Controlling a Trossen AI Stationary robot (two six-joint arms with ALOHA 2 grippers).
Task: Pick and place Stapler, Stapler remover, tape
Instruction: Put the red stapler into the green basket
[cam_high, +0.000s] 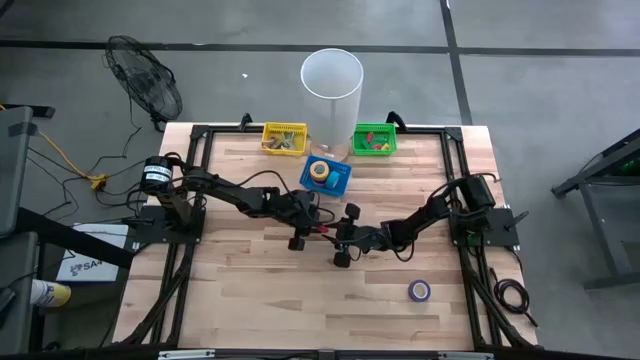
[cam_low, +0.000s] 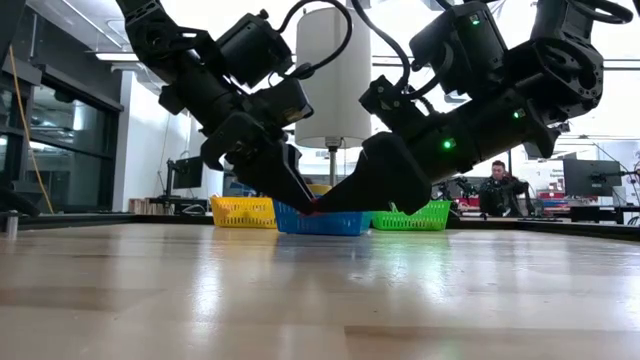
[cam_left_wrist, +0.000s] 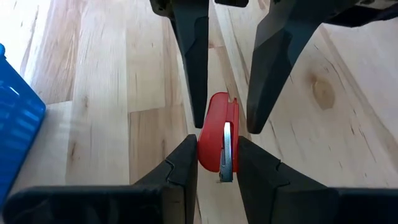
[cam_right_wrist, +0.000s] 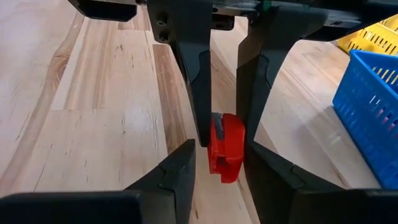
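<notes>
A small red stapler (cam_left_wrist: 214, 134) hangs in the air between my two grippers at the table's middle (cam_high: 322, 229). My left gripper (cam_left_wrist: 217, 140) is shut on it, coming from the table's left. My right gripper (cam_right_wrist: 222, 152) comes from the right and is open. Its fingers stand on either side of the stapler's other end (cam_right_wrist: 227, 146), with a narrow gap showing on one side. A purple tape roll (cam_high: 419, 290) lies flat on the table near the front right. A yellow tape roll (cam_high: 320, 171) sits in the blue basket (cam_high: 338, 180). I cannot make out a stapler remover. My left gripper pinches the red stapler between its two fingers (cam_left_wrist: 186, 162), at the end (cam_left_wrist: 211, 158) that faces the table's left. It comes slanting down from the left. The stapler is lifted clear of the table (cam_low: 315, 208).
A yellow basket (cam_high: 284, 138) and a green basket (cam_high: 374, 140) stand at the far edge, with a white cylinder (cam_high: 331, 75) behind them. A black frame (cam_high: 200, 135) runs around the table. Bare wood lies in front of the arms. A person (cam_low: 497, 190) sits in the room beyond.
</notes>
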